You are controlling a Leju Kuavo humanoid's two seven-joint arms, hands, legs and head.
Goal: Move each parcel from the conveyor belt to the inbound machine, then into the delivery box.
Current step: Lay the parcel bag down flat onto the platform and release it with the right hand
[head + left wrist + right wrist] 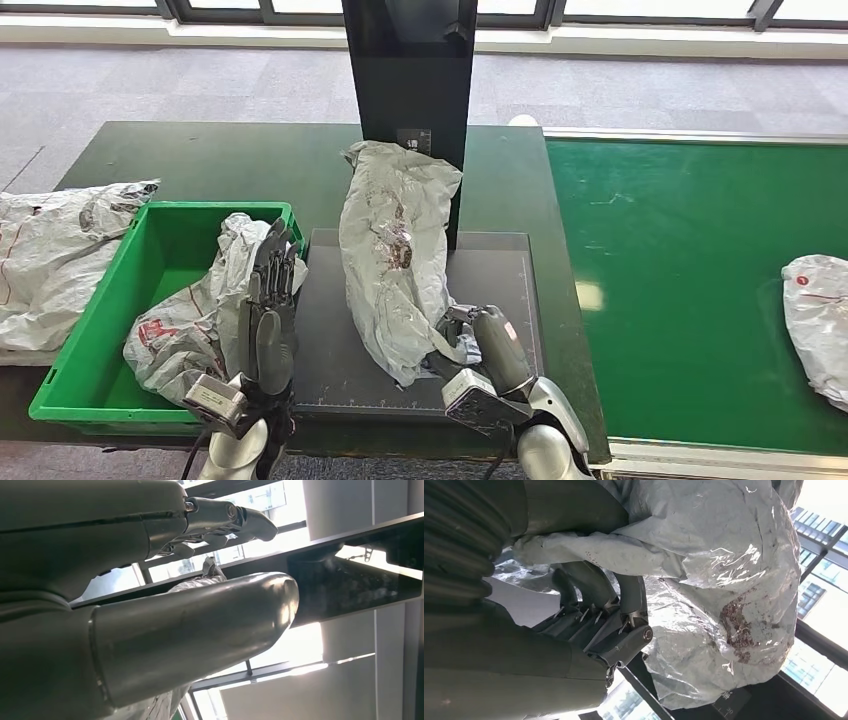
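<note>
A long crumpled grey parcel [395,250] lies on the dark platform [500,280] of the inbound machine, its far end leaning against the black upright panel [410,70]. My right hand [480,345] grips the parcel's near end. In the right wrist view its fingers [624,605] curl around a fold of the parcel [724,580]. My left hand [270,300] stands by the right wall of the green delivery box [170,240], fingers stretched out and holding nothing. The left wrist view shows its thumb [190,625] and straight fingers [225,520].
A grey parcel [190,320] lies inside the green box just left of my left hand. Another parcel [50,250] lies on the table left of the box. One more parcel [820,320] sits on the green conveyor belt [680,250] at the far right.
</note>
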